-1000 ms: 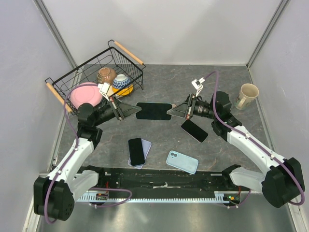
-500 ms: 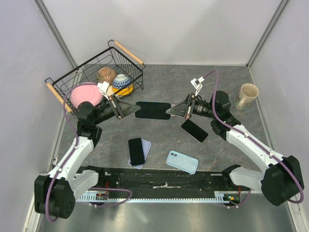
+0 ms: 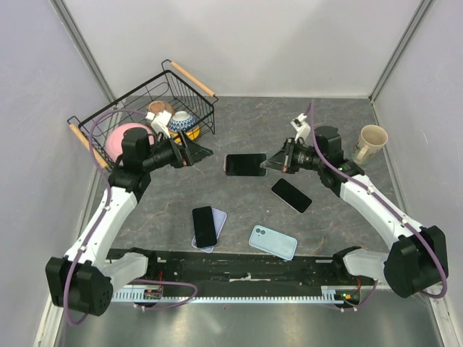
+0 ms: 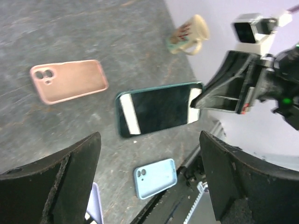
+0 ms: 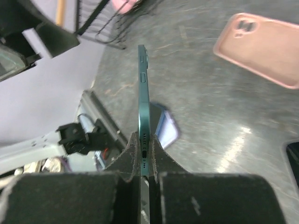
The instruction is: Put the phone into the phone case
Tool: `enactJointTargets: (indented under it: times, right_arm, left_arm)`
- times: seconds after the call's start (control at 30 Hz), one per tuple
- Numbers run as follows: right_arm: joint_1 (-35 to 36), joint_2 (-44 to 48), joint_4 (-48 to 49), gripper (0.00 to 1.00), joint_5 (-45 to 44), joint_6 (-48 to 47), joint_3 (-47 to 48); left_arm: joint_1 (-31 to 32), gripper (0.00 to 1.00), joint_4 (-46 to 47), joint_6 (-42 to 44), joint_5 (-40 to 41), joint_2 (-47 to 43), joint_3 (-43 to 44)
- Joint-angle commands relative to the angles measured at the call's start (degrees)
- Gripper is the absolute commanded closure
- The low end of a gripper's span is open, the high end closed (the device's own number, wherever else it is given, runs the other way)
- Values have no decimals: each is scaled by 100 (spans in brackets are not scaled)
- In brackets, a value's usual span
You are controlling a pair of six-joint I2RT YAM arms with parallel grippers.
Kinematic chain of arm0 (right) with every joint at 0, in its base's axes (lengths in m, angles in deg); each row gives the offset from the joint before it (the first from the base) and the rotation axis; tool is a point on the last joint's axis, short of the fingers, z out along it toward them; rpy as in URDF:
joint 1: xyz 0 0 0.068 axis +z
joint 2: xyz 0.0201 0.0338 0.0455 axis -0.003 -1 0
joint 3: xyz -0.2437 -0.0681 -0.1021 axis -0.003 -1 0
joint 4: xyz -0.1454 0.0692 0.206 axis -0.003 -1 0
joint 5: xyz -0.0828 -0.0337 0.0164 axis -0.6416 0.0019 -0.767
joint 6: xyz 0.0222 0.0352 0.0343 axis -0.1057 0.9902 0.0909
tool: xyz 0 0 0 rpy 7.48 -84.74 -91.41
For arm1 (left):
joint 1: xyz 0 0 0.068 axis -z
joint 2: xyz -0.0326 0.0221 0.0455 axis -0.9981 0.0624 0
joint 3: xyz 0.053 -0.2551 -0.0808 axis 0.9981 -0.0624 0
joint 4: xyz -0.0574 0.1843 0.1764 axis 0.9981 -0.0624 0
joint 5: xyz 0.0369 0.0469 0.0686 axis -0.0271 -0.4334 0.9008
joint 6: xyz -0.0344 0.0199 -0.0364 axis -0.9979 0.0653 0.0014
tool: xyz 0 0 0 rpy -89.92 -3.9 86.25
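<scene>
Three phones are in view. A teal-edged phone (image 3: 242,165) is off the tabletop (image 3: 253,123), pinched by one short end between the right arm's fingers (image 5: 124,161), screen facing up in the top view. The other two are black-screened: one phone (image 3: 291,195) lies bare on the tabletop near the right arm, and the second phone (image 3: 204,225) lies on a lavender case (image 3: 220,218). A pink case (image 4: 68,80) lies flat on the tabletop; it shows clearly only in the wrist views, with just an edge peeking out from under the held phone in the top view. A light blue piece (image 3: 273,242) with camera lenses lies near the front edge, and I cannot tell whether it is a phone or a case. The left arm's fingers (image 4: 74,163) are spread wide and hold nothing, well apart from the held phone. One mug (image 3: 370,143) stands at the right wall. One wire basket (image 3: 206,116) holds a pink plate (image 3: 114,141), a brown bowl (image 3: 159,108), a blue-and-white bowl (image 3: 181,121) and something yellow (image 3: 189,133).
</scene>
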Motion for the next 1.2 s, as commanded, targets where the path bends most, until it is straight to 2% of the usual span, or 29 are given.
enactJointTargets:
  times: [0.0, 0.1, 0.27, 0.37, 0.43, 0.53, 0.67, 0.77, 0.8, 0.9, 1.03, 1.17]
  right_arm:
    - [-744, 87, -630, 100, -262, -530, 151]
    - [-1219, 78, -1369, 100, -569, -1067, 362]
    - [-1950, 236, -1943, 100, -772, -1359, 389]
    - [-2503, 341, -2154, 100, -693, -1456, 301]
    - [-2741, 385, -2260, 100, -649, -1456, 275]
    - [-2812, 394, -2286, 100, -596, -1438, 275]
    - [-2839, 395, -2321, 100, -605, -1447, 318]
    - [-2847, 351, -2321, 100, -570, -1429, 336]
    - [-2847, 351, -2321, 100, -570, -1421, 336]
    - [-2856, 342, -2339, 100, -534, -1421, 336]
    - [-2856, 359, -2348, 100, -491, -1421, 301]
    - [-2847, 368, -2348, 100, -412, -1421, 283]
  left_arm:
    - [117, 9, -1583, 989, 1051, 602, 626]
    - [520, 11, -2199, 1262, 1850, 1235, 1101]
    - [1345, 16, -2691, 1473, 2975, 2386, 1960]
    - [1610, 16, -2798, 1491, 3442, 3204, 2418]
    - [1637, 21, -2789, 1474, 3679, 3810, 2586]
    - [1638, 26, -2675, 1421, 3873, 4381, 2789]
    - [1646, 31, -2289, 1421, 3943, 4655, 2851]
    - [1646, 38, -2183, 1412, 3979, 4962, 3025]
    - [1646, 46, -2148, 1412, 3970, 5033, 3079]
    - [1646, 57, -2033, 1395, 3979, 5297, 3237]
    - [1646, 59, -1928, 1298, 3970, 5604, 3422]
    - [1646, 66, -1901, 1236, 4198, 5894, 3624]
